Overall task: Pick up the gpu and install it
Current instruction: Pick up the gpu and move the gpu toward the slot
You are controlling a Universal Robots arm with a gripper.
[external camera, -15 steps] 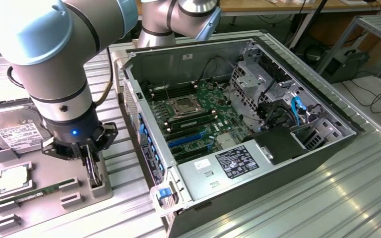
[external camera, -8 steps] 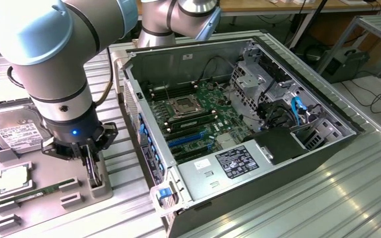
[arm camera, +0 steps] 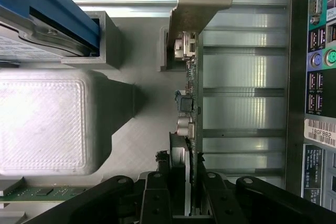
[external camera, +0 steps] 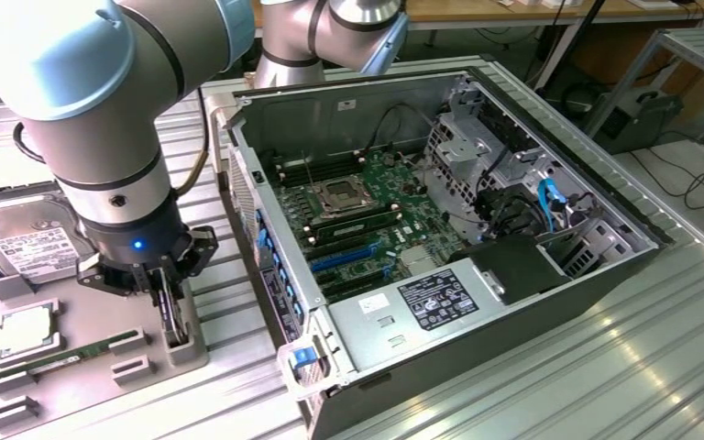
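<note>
Gripping gpu (arm camera: pixel 194 108) on edge by its top, gripper (external camera: pixel 166 302) clamped, 9 o'clock of PC case (external camera: pixel 327 119); card prob. light, stiff, fragile.

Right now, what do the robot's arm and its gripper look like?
The arm has round silver-grey tubes with pale blue caps and black rings at the joints. A black cable runs along it. Its wrist is black with a small blue light. The gripper is black, with jointed fingers and round pins.

A white barcode sticker (arm camera: pixel 320 134) on the computer case's rear panel (arm camera: pixel 295 77) reads about "186F882"; the power-supply label (external camera: pixel 440 302) is illegible.
</note>
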